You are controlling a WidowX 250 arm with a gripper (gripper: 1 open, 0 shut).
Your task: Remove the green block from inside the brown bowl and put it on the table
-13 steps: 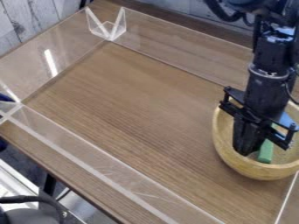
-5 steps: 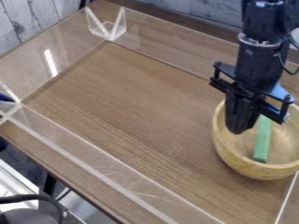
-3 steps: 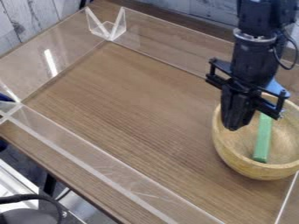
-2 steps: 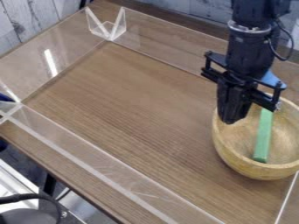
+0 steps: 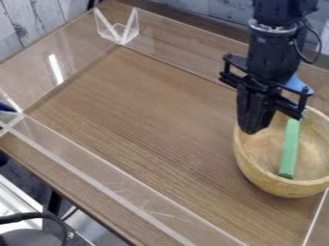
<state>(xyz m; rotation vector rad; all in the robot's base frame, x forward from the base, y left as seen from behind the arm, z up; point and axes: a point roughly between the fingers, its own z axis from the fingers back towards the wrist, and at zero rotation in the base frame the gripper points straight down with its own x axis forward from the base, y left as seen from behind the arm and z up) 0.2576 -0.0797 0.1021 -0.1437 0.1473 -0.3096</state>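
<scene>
Lying inside one round, grainy wooden brown bowl [image 5: 264, 175] at the table's [image 5: 141, 106] four o'clock is one flat green block [image 5: 291, 146]. One black gripper [image 5: 255, 125] hangs at the bowl's ten o'clock, jaws pressed together, empty.

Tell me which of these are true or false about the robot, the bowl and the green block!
1. The block is inside the bowl. True.
2. The block lies flat on the table. False: it leans in the bowl, one end up near the rim.
3. The gripper is holding the block. False: its jaws are shut on nothing, with the block beside it.
4. The bowl sits at the right side of the table. True.
5. The gripper points mostly downward. True.
6. The bowl is tipped over. False: it stands upright.
</scene>
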